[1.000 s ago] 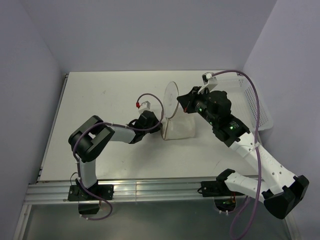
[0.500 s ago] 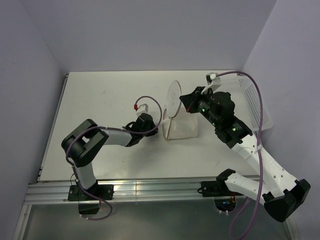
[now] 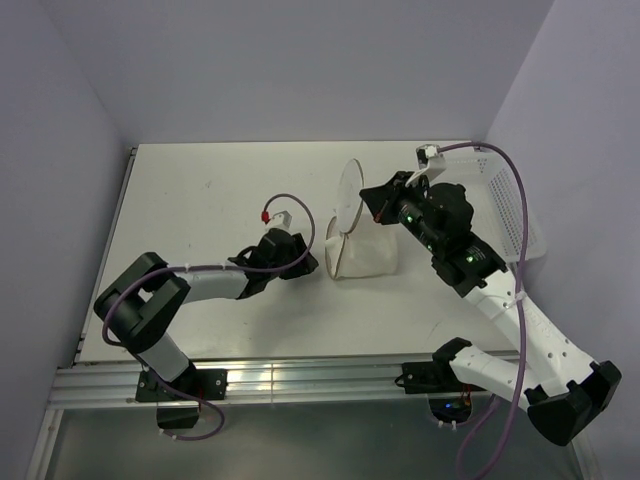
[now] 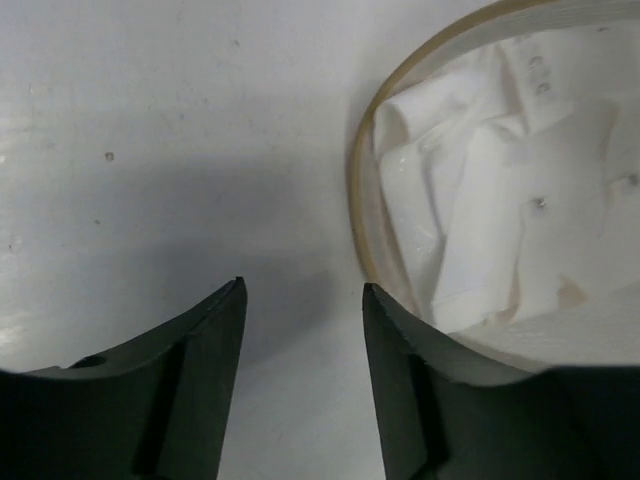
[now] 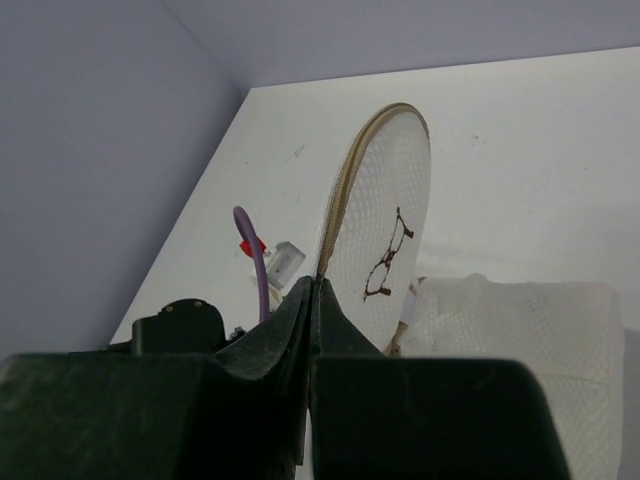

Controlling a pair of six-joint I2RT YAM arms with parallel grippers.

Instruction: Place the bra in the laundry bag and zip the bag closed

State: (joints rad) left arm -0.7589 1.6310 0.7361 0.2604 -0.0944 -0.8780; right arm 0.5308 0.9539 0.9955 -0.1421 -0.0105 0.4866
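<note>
Nearest the bases, the left gripper (image 4: 300, 295) lies low over the table (image 3: 200, 200) with its jaws spread and nothing between them but bare surface, its tips just beside the tan rim of the laundry bag (image 3: 365, 258) and apart from it. The bag rests on its side with its open mouth facing that gripper, and the bra (image 4: 480, 190) sits inside as a folded bundle of white fabric, cups and straps tucked behind the rim. Above the mouth the lid flap (image 5: 385, 200), printed with the small black bra symbol, stands upright, and the right gripper (image 5: 312, 285) is clenched on its tan edge. Beyond, at the far right, sits a perforated white basket (image 3: 500, 190). Bag and bra look light, soft and easily crumpled; the mesh will likely sag and slide rather than resist a push. The stiffer tan rim seems the best purchase, with the zipper pull, which I cannot make out here, needing a fine pinch while the other arm steadies the rim.
</note>
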